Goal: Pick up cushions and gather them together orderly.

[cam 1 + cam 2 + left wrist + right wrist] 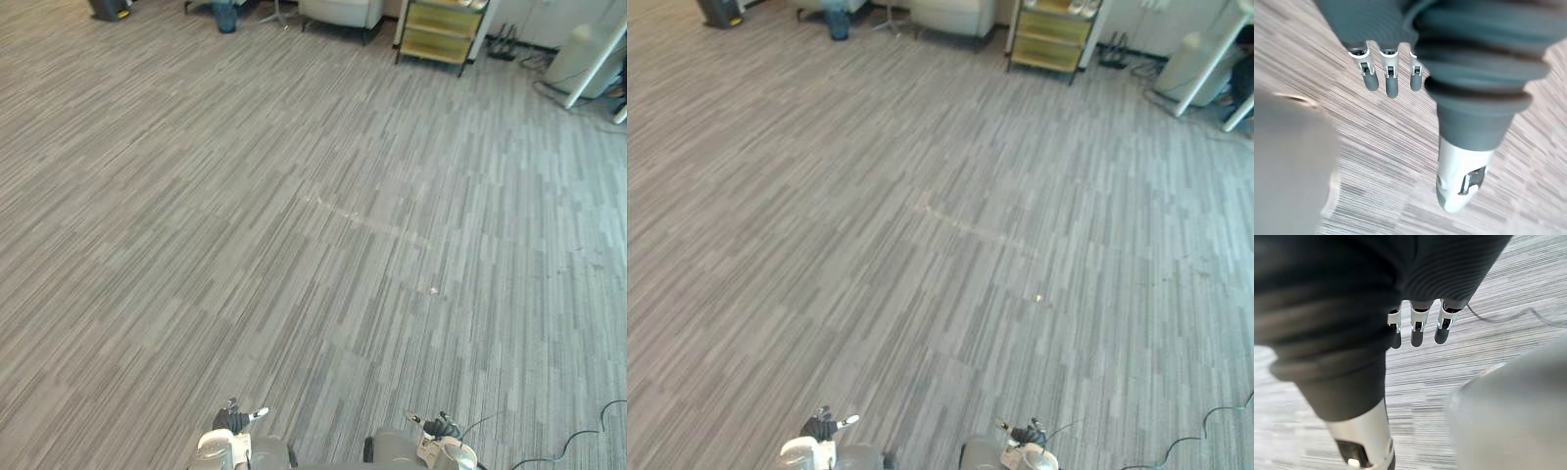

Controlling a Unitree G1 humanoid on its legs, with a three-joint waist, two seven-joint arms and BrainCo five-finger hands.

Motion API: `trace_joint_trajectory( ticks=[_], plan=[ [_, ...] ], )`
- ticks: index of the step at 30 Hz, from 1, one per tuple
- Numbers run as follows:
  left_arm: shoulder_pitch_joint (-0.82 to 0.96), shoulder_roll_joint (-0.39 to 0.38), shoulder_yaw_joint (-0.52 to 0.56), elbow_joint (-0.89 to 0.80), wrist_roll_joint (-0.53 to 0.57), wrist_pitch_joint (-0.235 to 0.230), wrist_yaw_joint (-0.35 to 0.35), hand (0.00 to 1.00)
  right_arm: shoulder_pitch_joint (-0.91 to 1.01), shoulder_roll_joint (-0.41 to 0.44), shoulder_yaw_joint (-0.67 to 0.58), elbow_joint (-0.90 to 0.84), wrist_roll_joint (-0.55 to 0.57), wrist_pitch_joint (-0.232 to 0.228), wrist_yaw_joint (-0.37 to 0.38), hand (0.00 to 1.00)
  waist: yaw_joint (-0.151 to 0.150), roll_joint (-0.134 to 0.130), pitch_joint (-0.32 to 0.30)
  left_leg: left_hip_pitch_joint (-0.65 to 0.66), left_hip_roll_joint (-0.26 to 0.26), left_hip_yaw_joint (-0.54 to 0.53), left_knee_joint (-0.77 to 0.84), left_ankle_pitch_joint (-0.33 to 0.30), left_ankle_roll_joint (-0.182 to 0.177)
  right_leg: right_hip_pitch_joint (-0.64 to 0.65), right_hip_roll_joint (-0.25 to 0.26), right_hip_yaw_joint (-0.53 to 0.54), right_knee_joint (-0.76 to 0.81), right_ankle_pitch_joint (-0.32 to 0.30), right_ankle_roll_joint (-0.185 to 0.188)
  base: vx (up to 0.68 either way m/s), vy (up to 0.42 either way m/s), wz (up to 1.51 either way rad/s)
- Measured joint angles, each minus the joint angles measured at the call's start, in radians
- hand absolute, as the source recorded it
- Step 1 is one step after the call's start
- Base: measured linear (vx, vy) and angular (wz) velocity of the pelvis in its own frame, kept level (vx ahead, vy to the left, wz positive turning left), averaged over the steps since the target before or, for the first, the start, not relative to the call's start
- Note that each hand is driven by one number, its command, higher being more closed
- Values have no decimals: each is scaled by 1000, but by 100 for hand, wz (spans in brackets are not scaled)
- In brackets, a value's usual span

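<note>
Both hands empty over open carpet; where the cushions lay could not be told.

The grey striped carpet floor (294, 245) stretched up to the yellow metal shelf cart (438, 29) at the far edge. A pale upholstered armchair (341, 10) stood just left of that cart, and a small blue bin (225, 15) farther left again. Well short of the cart, low and near the robot, the left hand (235, 419) and right hand (438, 427) hung apart, their fingers (1392, 81) straight, relaxed and holding nothing. A tiny white speck (434, 290) lay on the carpet between the cart and the right hand. Cushions would likely be light, soft and yielding, not fragile, and best taken by pressing opposite sides or pinching a firm edge. The furniture beside the cart looked the likeliest thing to get in the way.
</note>
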Motion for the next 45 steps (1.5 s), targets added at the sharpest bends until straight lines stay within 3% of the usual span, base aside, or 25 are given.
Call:
trace_joint_trajectory(
  ticks=[2, 3, 4, 5, 7, 9, 11, 13, 15, 17, 19, 22, 24, 25, 26, 27, 28, 29, 32, 35, 37, 38, 40, 41, 45],
  plan=[
    [-10, -1, -11, 5, 0, 0, -1, 0, -16, -13, 11, -4, 0, -1, 1, 0, -17, 8, 2, 40, 21, 1, -43, 1, -2, -73, 28, -37, -177, 61, -22, 443, -98, 1],
    [-12, 3, -23, 14, 1, -1, -1, 0, -13, -16, 9, -1, -2, -3, -1, 0, -26, -3, 3, 63, 16, -9, -53, 5, -10, -85, 53, -14, -357, 176, -26, 675, -218, 20],
    [-8, -16, -29, 27, 4, 0, -4, 0, -5, -40, 3, 6, -1, -4, 0, 0, -36, 22, -14, 72, 53, -56, 3, 21, -42, -75, 84, 8, -343, 270, -97, 911, -309, 16],
    [-3, -25, -23, 29, 4, 0, -6, 0, -8, -48, 2, 3, -2, -5, 0, 0, -36, 45, -15, 6, 81, -99, 147, 63, -83, -56, 98, 2, -346, 229, -101, 844, -337, 4],
    [-23, -55, 29, 16, 4, 0, -4, 0, -7, -47, -16, -5, 3, -5, -1, 0, -36, 84, 20, -160, 140, -179, 547, 174, -54, 58, 130, -16, -413, 203, -119, 697, -259, 4],
    [-18, -60, 65, -12, 3, -1, -4, 0, 1, -25, -26, -9, 12, -2, -6, 0, -31, 81, 37, -256, 185, -171, 784, 165, -60, 208, 153, -16, -488, 193, -133, 559, -134, -4],
    [-18, -52, 62, -49, 3, -8, -4, 0, 2, 5, -27, -9, 36, -3, -11, 0, -22, 42, 44, -350, 171, -132, 816, 138, -57, 344, 143, -11, -581, 186, -133, 420, -99, -3],
    [-28, -57, 52, -73, 3, -9, -5, 0, -10, 12, -31, -8, 47, -5, -12, 0, -6, 37, 41, -451, 157, -89, 727, 107, -55, 422, 143, 9, -666, 174, -113, 465, -58, -24],
    [-39, -56, 35, -80, 4, -9, -5, 0, -22, 11, -38, -6, 47, -7, -13, 0, 8, 38, 44, -506, 81, -66, 433, 106, -54, 480, 119, 28, -717, 157, -85, 475, 69, -35],
    [-35, -55, 18, -79, 4, -9, -4, 0, -24, -2, -44, -3, 46, -8, -18, 0, 14, 46, 39, -499, 2, -84, 82, 210, -79, 518, 101, 56, -749, 123, -53, 470, 181, -42],
    [-24, -41, 0, -67, 4, -8, -3, 0, -25, -4, -26, 14, 45, -6, -22, 0, 29, 37, 35, -489, -23, -111, 4, 382, -36, 555, 102, 105, -768, 91, -26, 443, 210, -55],
    [-32, -3, -2, -61, 3, -8, -6, 0, -24, 6, -26, 37, 33, -5, -21, 0, 16, -15, 15, -544, -64, -120, 151, 271, 36, 522, 50, 151, -666, 81, -25, 605, 196, -3],
    [-32, -1, -11, -59, 2, -9, -6, 0, -15, 5, -30, 46, 19, -3, -22, 0, 25, -27, 10, -495, -64, -95, 198, 188, 40, 431, 22, 215, -373, 81, 74, 533, 196, -13],
    [-33, 8, -29, -39, 2, -5, -5, 0, -19, 8, -26, 47, 14, -4, -17, 0, 16, -28, 10, -431, -73, -98, 201, 139, 42, 349, 10, 243, -137, 124, 208, 435, 127, -12],
    [-30, 14, -44, -31, 2, -4, -5, 0, -19, 11, -22, 48, 8, -3, -15, 0, 14, -26, 12, -385, -74, -99, 196, 114, 41, 305, 3, 236, -17, 120, 215, 633, 161, -13],
    [-28, 18, -58, -20, 2, -4, -5, 0, -17, 12, -19, 50, 0, -3, -11, 0, 11, -23, 13, -321, -76, -98, 176, 92, 40, 264, -10, 204, 88, 104, 192, 510, 76, -6],
    [-26, 23, -78, -19, 1, -2, -4, 0, -14, 6, -10, 47, -6, -2, -8, 0, 7, -21, 12, -229, -82, -97, 119, 80, 44, 210, -41, 115, 146, 68, 120, 615, 49, -1],
    [-24, 23, -85, -18, 1, -1, -4, 0, -16, -4, 6, 48, -8, 1, -8, 0, 4, -9, 17, -154, -79, -97, 62, 79, 44, 167, -49, 46, 113, 31, 54, 520, 8, 4],
    [-26, 24, -85, -19, 0, -2, -3, 0, -26, -15, 9, 38, -12, 1, -7, 0, -6, 6, 21, -42, -40, -99, -24, 78, 40, 49, -19, -79, -175, 35, -6, 473, -68, 16],
    [-21, 23, -84, -19, 1, -3, -3, 0, -38, -26, 8, 34, -12, 2, -7, 0, -29, 4, 23, 47, 2, -118, -81, 47, -14, -18, 30, -55, -610, 280, 4, 603, -219, 47],
    [-8, 23, -82, 0, 2, -3, -3, 0, -27, -32, 7, 36, -12, 1, -7, 0, -42, -6, 18, 94, 11, -154, -80, 22, -51, -15, 41, 10, -617, 432, -3, 538, -265, 48],
    [-6, -2, -77, 23, 2, -2, -4, 0, -26, -51, 7, 38, -13, 2, -6, 0, -41, 36, 4, 87, 60, -181, -21, 26, -51, -31, 76, 25, -533, 413, -53, 748, -391, 32],
    [-3, -29, -60, 26, 4, -4, -4, 0, -29, -60, -10, 33, -11, -4, -4, 0, -43, 78, 5, -16, 115, -233, 220, 55, -60, -13, 102, -14, -495, 345, -75, 676, -382, 19],
    [-2, -44, -12, 23, 3, -4, -6, 0, -28, -55, -32, 31, -6, -6, -3, 0, -42, 97, 17, -118, 154, -282, 474, 176, -59, 57, 136, -26, -510, 307, -105, 598, -319, 12],
    [-1, -34, -1, -23, 1, -9, -7, 0, -18, -33, -21, 35, 7, -7, -2, 0, -30, 69, 41, -299, 199, -203, 805, 106, -67, 334, 189, -16, -651, 266, -136, 596, -219, -12]
  ],
)
